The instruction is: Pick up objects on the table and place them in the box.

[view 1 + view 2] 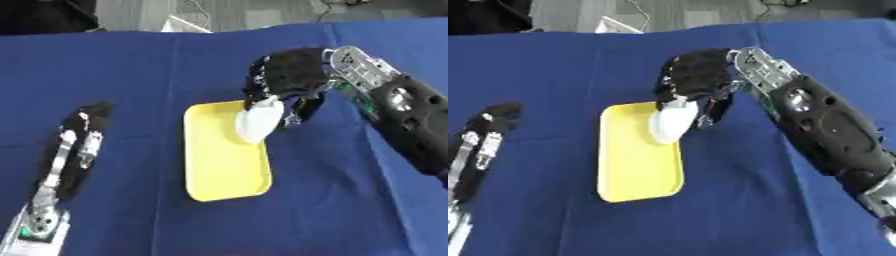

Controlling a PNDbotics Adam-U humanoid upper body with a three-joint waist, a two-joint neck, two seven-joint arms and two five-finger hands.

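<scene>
A table covered with a blue cloth (131,75) fills most of the scene, seen from above by a camera in the robot's head. Beyond its far edge runs a strip of grey floor.

Near the middle of the cloth lies a shallow yellow tray (226,165), rectangular with rounded corners, its long side running away from the robot. Nothing rests inside it.

The right hand (289,80) reaches in from the right on a thick black and silver arm and hangs over the tray's far right corner. Its black fingers are curled downward and pinch the top of a white object (259,125). The object is smooth, rounded and longish, and what it is cannot be told. It hangs below the fingers, overlapping the tray's far right edge in both views. Whether its lower end touches the tray cannot be told.

The left hand (79,145) is held above the cloth at the lower left, well apart from the tray. Its fingers are straight and relaxed, pointing away from the robot, and it holds nothing. Its silver wrist shows at the bottom left corner.
</scene>
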